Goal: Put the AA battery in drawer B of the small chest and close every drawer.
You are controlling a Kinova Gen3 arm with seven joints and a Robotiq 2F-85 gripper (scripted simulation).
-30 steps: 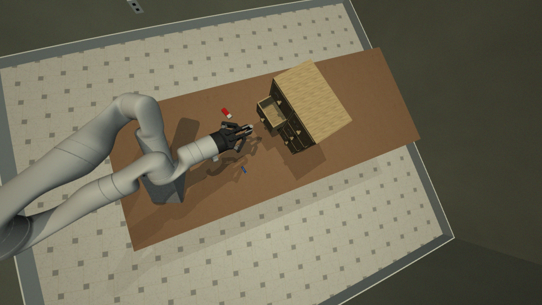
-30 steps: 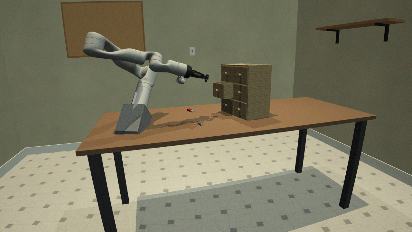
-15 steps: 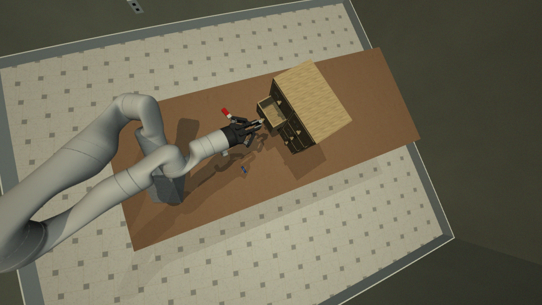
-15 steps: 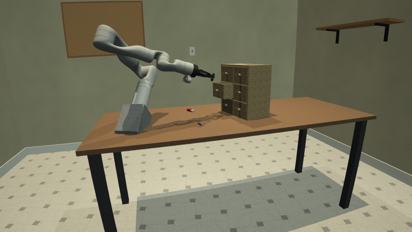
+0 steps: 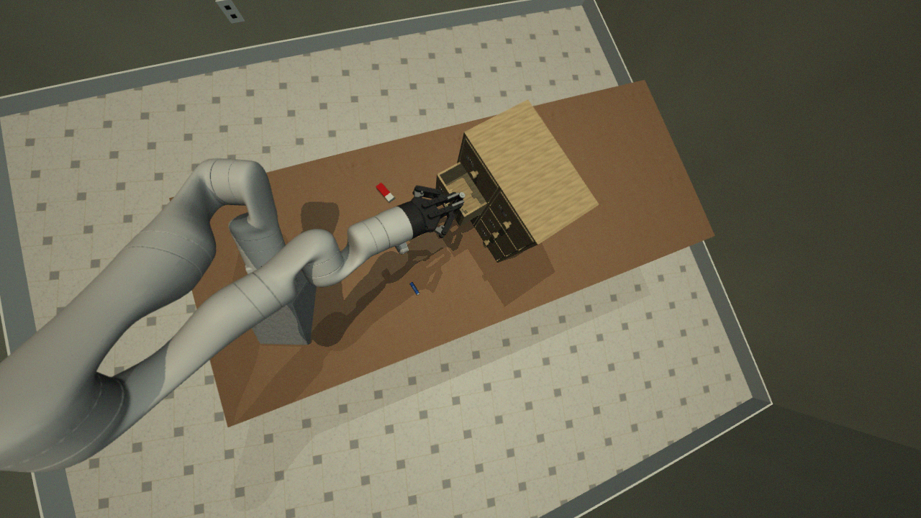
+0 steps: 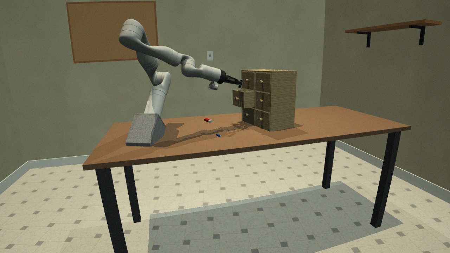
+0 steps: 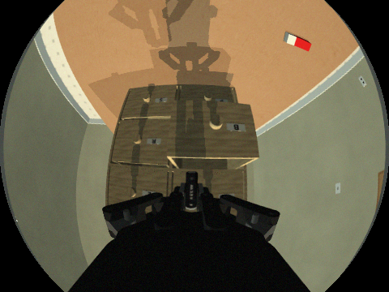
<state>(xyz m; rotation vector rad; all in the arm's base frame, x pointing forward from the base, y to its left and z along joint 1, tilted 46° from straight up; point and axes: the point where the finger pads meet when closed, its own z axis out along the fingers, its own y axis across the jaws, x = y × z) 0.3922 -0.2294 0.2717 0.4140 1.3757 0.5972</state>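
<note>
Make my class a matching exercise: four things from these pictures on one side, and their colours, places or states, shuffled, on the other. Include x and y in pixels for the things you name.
Things:
1. Battery (image 5: 461,195) (image 7: 191,194)
2. Small cylinder lying on the table (image 5: 411,289) (image 6: 219,134)
3. Small block (image 5: 384,191) (image 6: 207,120) (image 7: 297,41)
4. Drawer in the chest's middle row, marked B (image 5: 450,173) (image 6: 237,102) (image 7: 241,142)

Descriptions:
a. Red and white
b. Pulled partly out
c. Between the fingers of the gripper (image 5: 459,197) (image 6: 240,83) (image 7: 191,174)
d. Blue

Right pairs: 1-c, 2-d, 3-a, 4-b
</note>
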